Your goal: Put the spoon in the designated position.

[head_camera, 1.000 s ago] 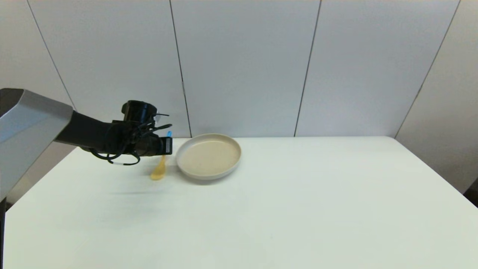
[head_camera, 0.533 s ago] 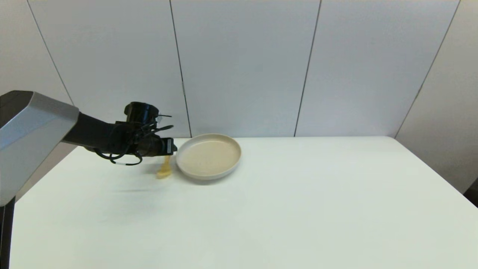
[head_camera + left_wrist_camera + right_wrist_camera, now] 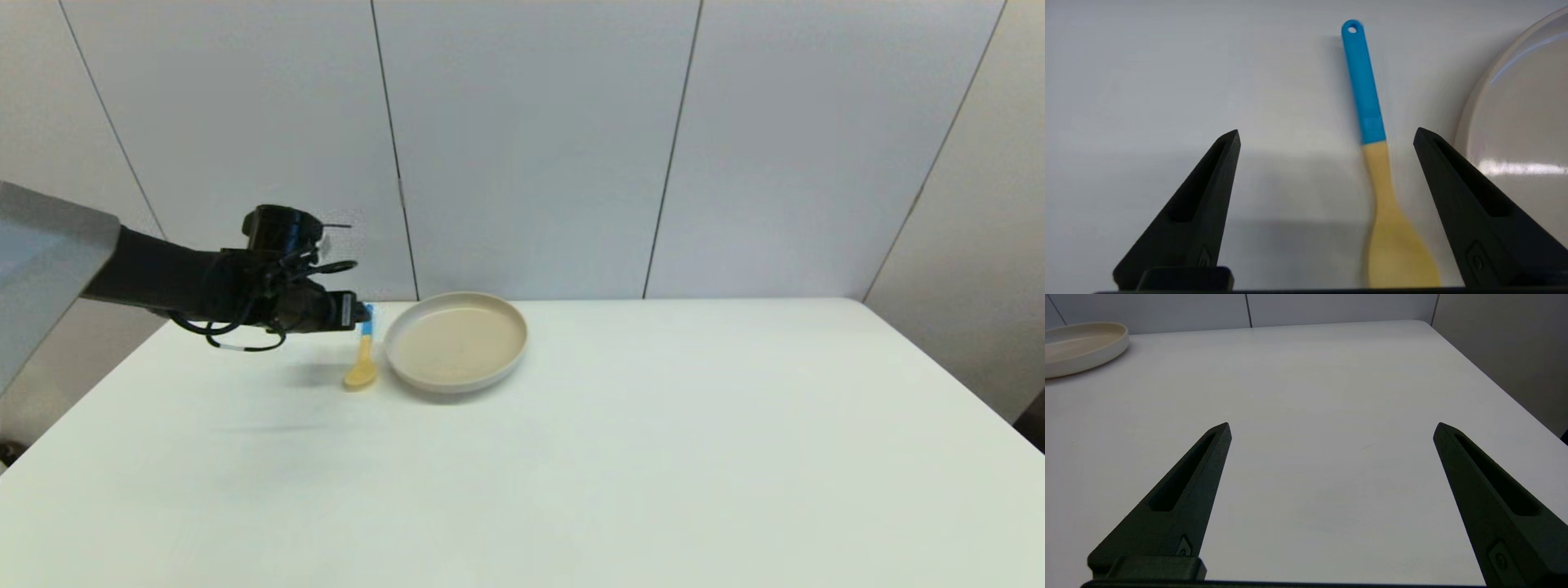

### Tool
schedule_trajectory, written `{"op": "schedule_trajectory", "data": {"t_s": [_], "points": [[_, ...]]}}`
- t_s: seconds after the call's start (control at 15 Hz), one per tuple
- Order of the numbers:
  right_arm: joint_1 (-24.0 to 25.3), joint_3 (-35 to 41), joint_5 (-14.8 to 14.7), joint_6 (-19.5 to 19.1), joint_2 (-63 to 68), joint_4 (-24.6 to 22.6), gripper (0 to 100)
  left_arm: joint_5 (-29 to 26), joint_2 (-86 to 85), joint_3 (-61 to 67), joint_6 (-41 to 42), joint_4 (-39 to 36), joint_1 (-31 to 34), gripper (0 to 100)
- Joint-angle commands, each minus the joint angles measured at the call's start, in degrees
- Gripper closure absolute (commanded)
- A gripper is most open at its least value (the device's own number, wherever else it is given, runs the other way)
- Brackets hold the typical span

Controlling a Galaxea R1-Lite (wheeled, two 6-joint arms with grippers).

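The spoon (image 3: 362,359) lies flat on plain white tabletop just left of the beige dish (image 3: 490,371), apart from its rim. Its blue handle points to the far edge and its yellow bowl faces me. My left gripper (image 3: 353,314) hovers close above the handle end. In the left wrist view the left gripper (image 3: 1326,131) is open, and the spoon (image 3: 1367,106) lies loose between the fingers, nearer the one beside the dish (image 3: 1470,118), touching neither. My right gripper (image 3: 1332,425) is open over bare table and out of the head view.
The white table (image 3: 653,457) stretches wide to the right and front of the dish. A grey panelled wall stands right behind the far edge. The dish (image 3: 1081,347) shows far off in the right wrist view.
The left gripper has let go of the spoon and drawn back to the left. The spoon, which hung from the fingers, now lies flat beside the dish.
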Motion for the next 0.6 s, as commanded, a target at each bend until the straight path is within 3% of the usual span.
{"op": "schedule_trajectory", "data": {"t_s": [0.07,0.33,0.6], "points": [[0.0,0.0,0.0,0.02,0.06,-0.07,0,0.46,-17.18,2.9,3.54,10.42,0.17,0],[0.0,0.0,0.0,0.02,0.06,0.02,0,0.38,-41.61,20.57,8.2,11.3,-0.45,0],[0.0,0.0,0.0,0.02,0.06,0.02,0,0.29,-64.64,43.95,8.29,6.55,-3.26,0]]}}
